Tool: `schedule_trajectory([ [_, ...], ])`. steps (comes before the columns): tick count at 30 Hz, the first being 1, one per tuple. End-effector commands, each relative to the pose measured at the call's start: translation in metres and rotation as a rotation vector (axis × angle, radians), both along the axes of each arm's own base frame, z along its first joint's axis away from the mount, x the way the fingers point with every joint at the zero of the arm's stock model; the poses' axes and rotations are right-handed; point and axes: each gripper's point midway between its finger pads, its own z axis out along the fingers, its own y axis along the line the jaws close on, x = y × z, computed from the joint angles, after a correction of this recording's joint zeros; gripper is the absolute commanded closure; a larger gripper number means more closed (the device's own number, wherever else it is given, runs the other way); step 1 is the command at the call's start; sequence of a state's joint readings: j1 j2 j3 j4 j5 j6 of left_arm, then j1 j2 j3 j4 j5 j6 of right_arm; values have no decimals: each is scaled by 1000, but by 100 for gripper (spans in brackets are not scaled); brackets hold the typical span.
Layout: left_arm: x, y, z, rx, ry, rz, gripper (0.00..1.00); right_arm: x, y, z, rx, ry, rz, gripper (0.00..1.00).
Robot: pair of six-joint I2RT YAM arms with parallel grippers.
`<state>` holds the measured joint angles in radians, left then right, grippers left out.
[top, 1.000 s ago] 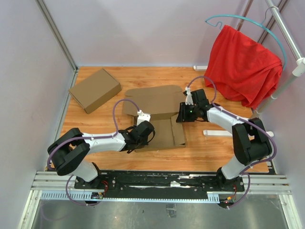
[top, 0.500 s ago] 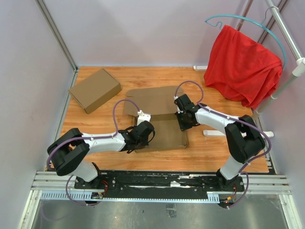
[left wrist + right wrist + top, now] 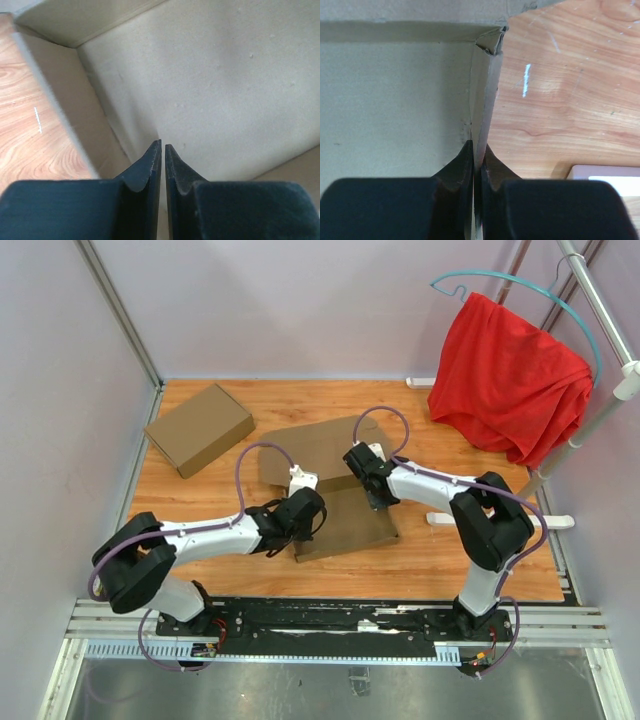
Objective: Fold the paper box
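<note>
Paper box (image 3: 345, 525): plain brown die-cut cardboard sheet, mid wooden table (image 3: 450, 550), between both arms. Change: right gripper (image 3: 476, 150) has swung inward and pinched the right side wall. Left gripper (image 3: 162, 146): fingers almost pressed together at the opposite wall's crease. Reading: side walls being raised.

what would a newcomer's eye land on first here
The bright red cloth hanging at the far right stands out most. Next is the half-folded plain brown cardboard mailer box at the centre, with the right gripper pinching its side wall and the left gripper pointing inside it, fingers together. A closed brown cardboard box lies at the far left.
</note>
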<state>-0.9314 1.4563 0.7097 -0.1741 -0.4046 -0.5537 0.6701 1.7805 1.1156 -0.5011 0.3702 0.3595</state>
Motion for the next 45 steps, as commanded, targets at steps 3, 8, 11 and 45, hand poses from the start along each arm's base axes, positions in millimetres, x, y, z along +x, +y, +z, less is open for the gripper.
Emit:
schedule_trajectory([
  [3, 5, 4, 45, -37, -61, 18, 86, -13, -43, -27, -228, 65, -41, 95],
  [8, 4, 17, 62, -48, -89, 70, 85, -15, -40, -32, -202, 77, -34, 82],
  [11, 0, 25, 64, -49, -88, 96, 84, -12, -39, -31, -204, 65, -33, 82],
  [45, -25, 63, 52, -82, -59, 225, 84, -50, -29, -14, 125, 73, -16, 77],
])
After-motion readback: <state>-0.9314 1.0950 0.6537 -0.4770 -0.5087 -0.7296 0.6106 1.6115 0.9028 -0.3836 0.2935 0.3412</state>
